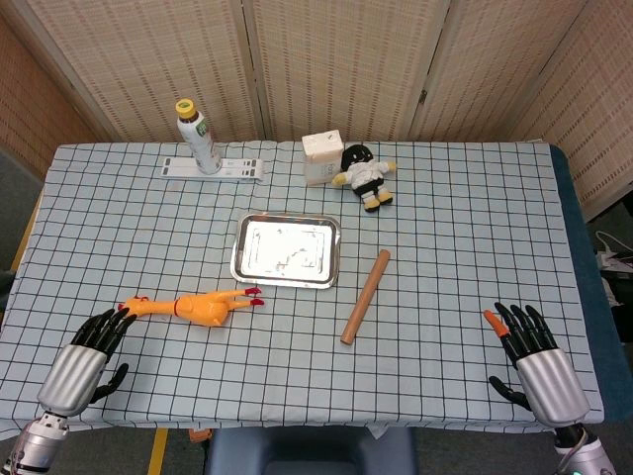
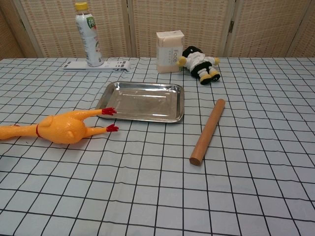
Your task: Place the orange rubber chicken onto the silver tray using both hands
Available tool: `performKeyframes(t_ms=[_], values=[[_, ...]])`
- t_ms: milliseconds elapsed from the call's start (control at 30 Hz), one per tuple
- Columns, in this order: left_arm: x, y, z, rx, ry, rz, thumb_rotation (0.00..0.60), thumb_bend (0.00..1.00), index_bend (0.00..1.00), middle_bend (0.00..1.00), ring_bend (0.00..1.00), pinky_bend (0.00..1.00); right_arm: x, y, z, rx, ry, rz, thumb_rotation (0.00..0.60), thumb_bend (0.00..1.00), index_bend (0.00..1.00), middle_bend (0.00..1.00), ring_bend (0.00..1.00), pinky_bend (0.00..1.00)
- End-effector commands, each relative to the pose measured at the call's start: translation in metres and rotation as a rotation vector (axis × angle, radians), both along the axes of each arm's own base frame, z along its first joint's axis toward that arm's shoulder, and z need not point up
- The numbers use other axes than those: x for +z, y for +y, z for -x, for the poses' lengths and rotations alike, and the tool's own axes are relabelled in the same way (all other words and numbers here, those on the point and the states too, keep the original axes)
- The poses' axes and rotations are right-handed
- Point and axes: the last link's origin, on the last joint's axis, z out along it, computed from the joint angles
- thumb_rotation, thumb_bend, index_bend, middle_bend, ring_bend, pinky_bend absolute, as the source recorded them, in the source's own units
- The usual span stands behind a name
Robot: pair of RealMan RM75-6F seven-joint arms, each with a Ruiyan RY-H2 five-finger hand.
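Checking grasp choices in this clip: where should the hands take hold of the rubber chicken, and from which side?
The rubber chicken lies lengthwise, head near the left hand, red feet toward the silver tray. Probably best: left hand grips the thin neck from above, right hand crosses over to grip the legs, since the long, floppy body likely needs support at both ends.

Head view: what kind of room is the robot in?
Probably a robot practice room, not a home: woven folding screens close off a table with a checked cloth, holding odd test items like a rubber chicken and tray.

Bright, even overhead lighting is provided; both views are rendered sharp. Soft glare is seen on the silver tray (image 2: 142, 101). Only faint shadows are cast.
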Motion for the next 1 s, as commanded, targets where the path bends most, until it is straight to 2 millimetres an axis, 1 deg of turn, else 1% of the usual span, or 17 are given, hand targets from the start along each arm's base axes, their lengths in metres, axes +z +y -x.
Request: performKeyframes(t_ms=[33, 167, 267, 367, 500, 633, 800, 1000], values=[[-0.001, -0.001, -0.001, -0.005, -0.003, 0.007, 0.600, 0.43, 0.00, 0.01, 0.04, 0.13, 0.000, -0.001, 0.000, -0.004, 0.002, 0.003, 0.600, 0.10, 0.00, 0.00, 0.00, 0.00], [-0.010, 0.003, -0.005, -0.024, -0.040, 0.032, 0.600, 0.42, 0.00, 0.01, 0.04, 0.15, 0.000, -0.004, 0.001, -0.012, 0.005, 0.006, 0.600, 0.10, 0.00, 0.00, 0.00, 0.00], [-0.022, 0.013, -0.010, -0.032, -0.072, 0.059, 0.600, 0.42, 0.00, 0.03, 0.04, 0.19, -0.002, -0.009, 0.003, -0.032, 0.009, 0.010, 0.600, 0.10, 0.00, 0.00, 0.00, 0.00], [-0.032, 0.031, -0.018, -0.025, -0.045, 0.072, 0.600, 0.42, 0.00, 0.03, 0.04, 0.21, -0.007, -0.016, 0.005, -0.056, 0.033, 0.023, 0.600, 0.10, 0.00, 0.00, 0.00, 0.00], [-0.043, 0.057, -0.032, -0.018, -0.023, 0.108, 0.600, 0.41, 0.00, 0.03, 0.04, 0.19, -0.016, -0.023, 0.005, -0.076, 0.047, 0.002, 0.600, 0.10, 0.00, 0.00, 0.00, 0.00], [-0.051, 0.080, -0.039, -0.008, -0.003, 0.143, 0.600, 0.41, 0.00, 0.03, 0.03, 0.17, -0.023, -0.027, 0.005, -0.090, 0.061, -0.019, 0.600, 0.10, 0.00, 0.00, 0.00, 0.00], [-0.062, 0.101, -0.039, -0.003, 0.040, 0.180, 0.600, 0.40, 0.00, 0.02, 0.03, 0.12, -0.028, -0.030, 0.005, -0.103, 0.077, -0.035, 0.600, 0.10, 0.00, 0.00, 0.00, 0.00], [-0.075, 0.120, -0.030, 0.027, 0.072, 0.218, 0.600, 0.40, 0.00, 0.02, 0.03, 0.11, -0.033, -0.031, 0.006, -0.116, 0.092, -0.040, 0.600, 0.10, 0.00, 0.00, 0.00, 0.00]])
